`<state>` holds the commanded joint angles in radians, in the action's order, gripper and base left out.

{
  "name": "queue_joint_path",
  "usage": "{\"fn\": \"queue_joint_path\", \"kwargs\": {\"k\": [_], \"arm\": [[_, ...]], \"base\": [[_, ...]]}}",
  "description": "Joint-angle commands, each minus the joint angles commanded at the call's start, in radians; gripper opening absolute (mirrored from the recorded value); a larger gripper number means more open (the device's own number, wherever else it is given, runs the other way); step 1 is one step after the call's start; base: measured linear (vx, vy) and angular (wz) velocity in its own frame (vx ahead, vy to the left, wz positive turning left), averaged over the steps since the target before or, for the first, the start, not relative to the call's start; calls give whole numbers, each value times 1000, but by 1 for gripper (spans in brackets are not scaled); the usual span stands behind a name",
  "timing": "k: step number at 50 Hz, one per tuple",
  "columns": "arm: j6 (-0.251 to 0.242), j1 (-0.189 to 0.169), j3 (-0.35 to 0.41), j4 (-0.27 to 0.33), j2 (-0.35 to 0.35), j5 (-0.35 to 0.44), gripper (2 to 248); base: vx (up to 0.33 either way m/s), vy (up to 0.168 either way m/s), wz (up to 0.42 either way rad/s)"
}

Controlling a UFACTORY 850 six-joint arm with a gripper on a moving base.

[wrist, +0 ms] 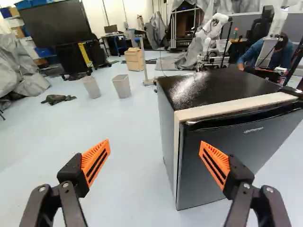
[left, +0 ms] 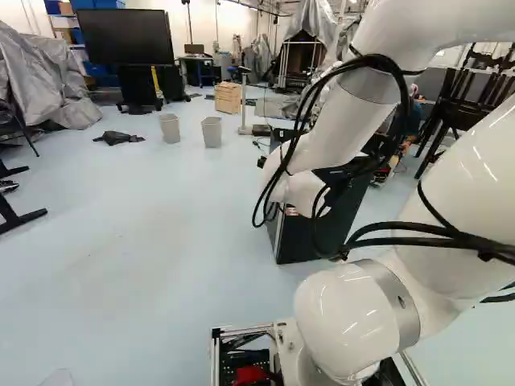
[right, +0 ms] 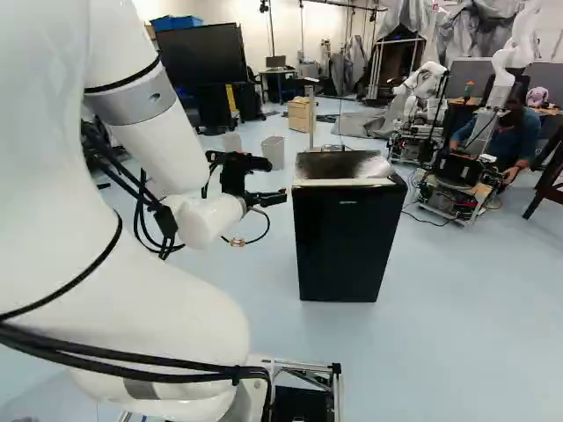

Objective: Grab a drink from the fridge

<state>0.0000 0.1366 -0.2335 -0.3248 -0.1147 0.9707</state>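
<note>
In the right base view my gripper (right: 274, 181) is raised off the floor to the left of the black fridge (right: 343, 242). Seen from the wrist, the gripper (wrist: 155, 145) stands wide open, nothing held between its orange pads. The small fridge (wrist: 222, 161) stands ahead on the side of one finger, which overlaps its dark front; whether they touch I cannot tell. Its door looks shut, with a pale strip along the top and side edge. The arm hides part of the fridge (left: 310, 237) in the left base view. No drink is in sight.
Two light bins (wrist: 121, 86) and a wooden box (wrist: 134, 59) stand beyond the fridge. A large screen (left: 126, 37) is at the back. Another robot (right: 457, 167) stands behind the fridge to the right, with a person beside it. Dark chairs (left: 463, 100) are at the right.
</note>
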Motion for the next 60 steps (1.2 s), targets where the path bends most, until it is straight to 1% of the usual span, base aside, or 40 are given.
{"fn": "queue_joint_path", "kwargs": {"k": [9,27,48,60], "arm": [[0,31,-31,-94,50,32,247],[0,85,-102,-286,171,97,247],[0,141,-189,-507,309,157,247],[0,165,-234,-626,380,188,247]], "base": [[0,0,0],[0,0,0],[0,0,0],[0,0,0]]}}
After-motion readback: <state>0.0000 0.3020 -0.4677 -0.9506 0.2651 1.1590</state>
